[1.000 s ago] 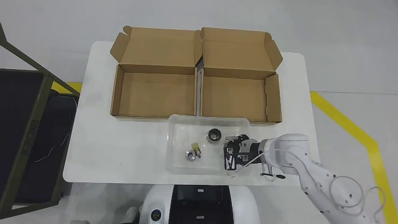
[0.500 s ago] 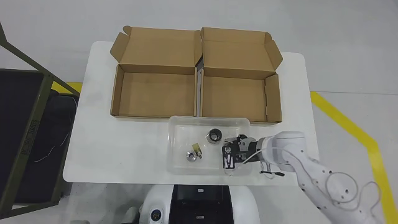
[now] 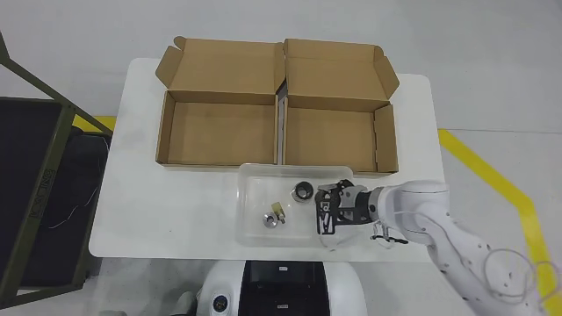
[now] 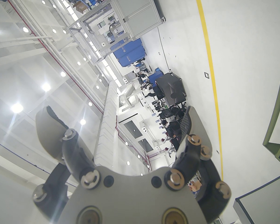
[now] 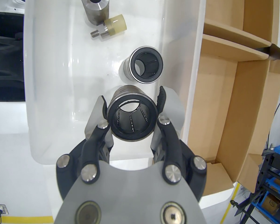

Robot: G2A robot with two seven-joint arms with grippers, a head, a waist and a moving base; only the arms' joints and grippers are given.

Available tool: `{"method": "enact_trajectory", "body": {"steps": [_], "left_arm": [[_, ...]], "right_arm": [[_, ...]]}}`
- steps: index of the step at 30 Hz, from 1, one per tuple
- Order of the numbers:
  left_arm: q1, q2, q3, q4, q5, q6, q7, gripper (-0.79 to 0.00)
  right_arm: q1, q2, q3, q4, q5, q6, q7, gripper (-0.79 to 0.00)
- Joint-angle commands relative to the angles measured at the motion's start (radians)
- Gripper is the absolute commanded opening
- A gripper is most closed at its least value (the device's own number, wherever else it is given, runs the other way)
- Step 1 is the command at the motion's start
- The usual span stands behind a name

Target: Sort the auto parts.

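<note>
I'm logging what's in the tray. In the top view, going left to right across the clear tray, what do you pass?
Steel cylinder → cream-capped bolt → small bearing → large bearing, held in the right gripper.

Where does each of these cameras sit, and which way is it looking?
Top view: above the arms, looking down at table, two boxes, tray; right gripper shows.
Left wrist view: on the left wrist, facing the hall; open left gripper shows.
Right wrist view: on the right wrist, facing the tray; its gripper holds a metal sleeve.
Shared: top and right wrist both show tray and boxes.
</note>
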Motion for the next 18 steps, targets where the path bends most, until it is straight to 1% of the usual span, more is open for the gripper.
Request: {"method": "enact_trajectory", "body": {"steps": [1,4,8,12,18], "left_arm": [[0.000,0.000,0.000,0.000,0.000,0.000,0.000,0.000],[0.000,0.000,0.000,0.000,0.000,0.000,0.000,0.000],[0.000,0.000,0.000,0.000,0.000,0.000,0.000,0.000],[0.000,0.000,0.000,0.000,0.000,0.000,0.000,0.000],[0.000,0.000,0.000,0.000,0.000,0.000,0.000,0.000]], "right_arm": [[-0.002,0.002,0.010,-0.023,0.023,0.007,0.016,-0.785],[0.002,0.002,0.018,-0.053,0.051,0.024,0.026,-0.785],[0.015,0.001,0.021,-0.073,0.058,0.058,0.008,-0.785],[0.020,-0.005,0.017,-0.073,0.034,0.140,-0.069,-0.785],[0.017,-0.014,0.007,-0.051,-0.028,0.282,-0.224,-0.785]]}}
